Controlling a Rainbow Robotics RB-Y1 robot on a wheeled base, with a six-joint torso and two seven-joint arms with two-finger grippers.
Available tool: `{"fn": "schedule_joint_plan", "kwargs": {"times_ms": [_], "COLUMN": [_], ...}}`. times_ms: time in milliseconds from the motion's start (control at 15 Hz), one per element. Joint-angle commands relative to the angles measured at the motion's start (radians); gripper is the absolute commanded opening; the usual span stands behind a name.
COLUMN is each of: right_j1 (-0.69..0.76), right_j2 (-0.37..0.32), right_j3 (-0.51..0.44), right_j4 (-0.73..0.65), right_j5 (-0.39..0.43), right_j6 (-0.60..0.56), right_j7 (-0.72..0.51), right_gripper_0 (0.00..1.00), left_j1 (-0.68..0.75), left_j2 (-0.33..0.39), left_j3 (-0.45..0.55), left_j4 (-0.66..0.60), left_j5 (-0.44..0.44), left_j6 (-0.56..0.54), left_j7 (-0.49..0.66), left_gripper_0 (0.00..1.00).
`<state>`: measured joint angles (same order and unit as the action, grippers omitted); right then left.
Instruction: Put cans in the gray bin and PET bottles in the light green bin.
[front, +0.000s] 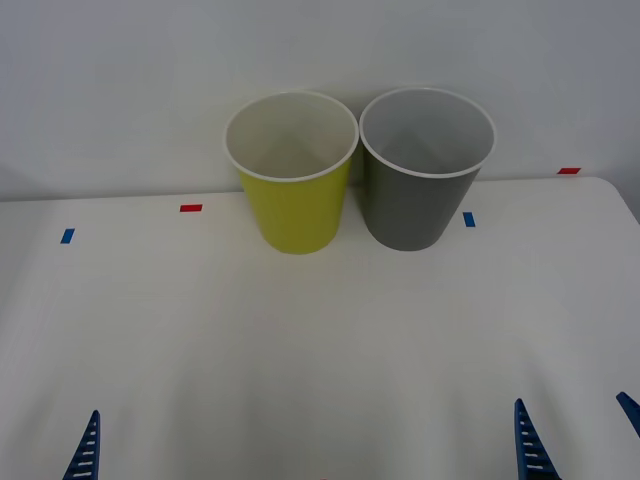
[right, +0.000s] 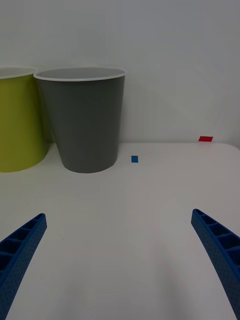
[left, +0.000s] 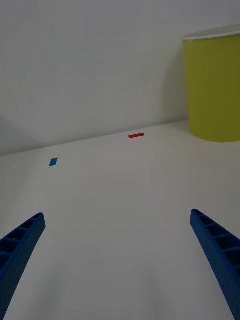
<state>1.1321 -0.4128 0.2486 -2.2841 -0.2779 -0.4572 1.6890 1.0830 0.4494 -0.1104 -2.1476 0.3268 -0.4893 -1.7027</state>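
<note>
Two grippers are held low over the near edge of the desk, both spread wide and holding nothing. The left gripper (left: 117, 265) is stationed toward the near left corner, the right gripper (right: 117, 265) toward the near right corner, with bare white desk (front: 320, 340) between their blue ribbed fingers.

Farther out, toward the far edge and close to the wall, the light green bin (front: 295, 205) and the gray bin (front: 415, 195) are set upright, rims touching or nearly so, the green one nearer the left gripper, the gray one nearer the right. Both interiors appear pale and, as far as can be seen from above, without contents. Small red and blue tape marks are stuck to the desk along the far edge and beside the bins.

No can or bottle is seen on the desk at this moment, so nothing can be taken hold of yet. A small drink can is judged to be light, thin-walled and smooth; it would best be gripped across the middle of its body, with modest squeeze so the wall is not dented.
</note>
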Motion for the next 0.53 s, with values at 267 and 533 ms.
{"fn": "schedule_joint_plan", "kwargs": {"times_ms": [267, 533], "right_j1": [0.000, 0.000], "right_j2": [0.000, 0.000], "right_j3": [0.000, 0.000], "right_j4": [0.000, 0.000], "right_j5": [0.000, 0.000], "right_j6": [0.000, 0.000], "right_j7": [0.000, 0.000], "right_gripper_0": [1.00, 1.00], "left_j1": [0.000, 0.000], "left_j2": [0.000, 0.000], "left_j3": [0.000, 0.000], "left_j4": [0.000, 0.000], "left_j5": [0.000, 0.000], "left_j6": [0.000, 0.000], "left_j7": [0.000, 0.000], "left_gripper_0": [1.00, 1.00]}}
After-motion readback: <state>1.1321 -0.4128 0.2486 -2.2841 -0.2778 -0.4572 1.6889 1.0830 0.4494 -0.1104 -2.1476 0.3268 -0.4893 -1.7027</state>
